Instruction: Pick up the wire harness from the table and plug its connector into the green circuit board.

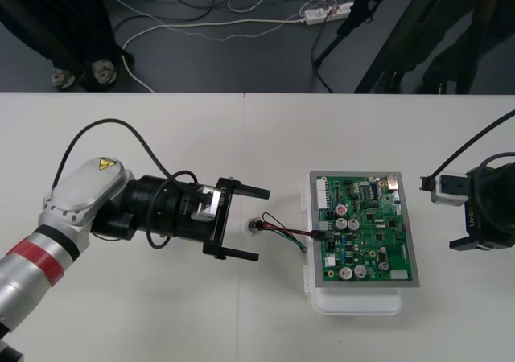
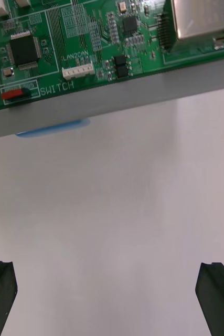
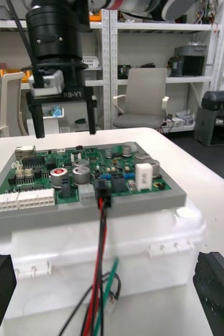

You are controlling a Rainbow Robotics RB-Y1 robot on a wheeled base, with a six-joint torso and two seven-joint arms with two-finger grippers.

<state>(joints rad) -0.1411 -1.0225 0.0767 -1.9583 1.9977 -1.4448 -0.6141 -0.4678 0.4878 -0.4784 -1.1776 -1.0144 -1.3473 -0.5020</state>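
Observation:
The green circuit board [image 1: 366, 229] sits on its white base [image 1: 358, 302] right of the table's middle. The harness's black plug [image 3: 102, 197] is seated in a socket at the board's left edge. Its red, black and green wires [image 1: 283, 232] run left to the round metal socket [image 1: 254, 227], which lies on the table. My left gripper [image 1: 262, 225] is open, with its fingertips either side of that metal socket and not closed on it. Off the board's right edge my right gripper [image 1: 438, 214] is open, holding nothing, and it points down at the table.
A blue mark [image 2: 51, 127] shows on the table just off the board's grey edge [image 2: 143, 92]. Bare table [image 1: 161, 314] stretches in front of the left arm. Along the table's far edge [image 1: 241, 94] lies dark floor with cables.

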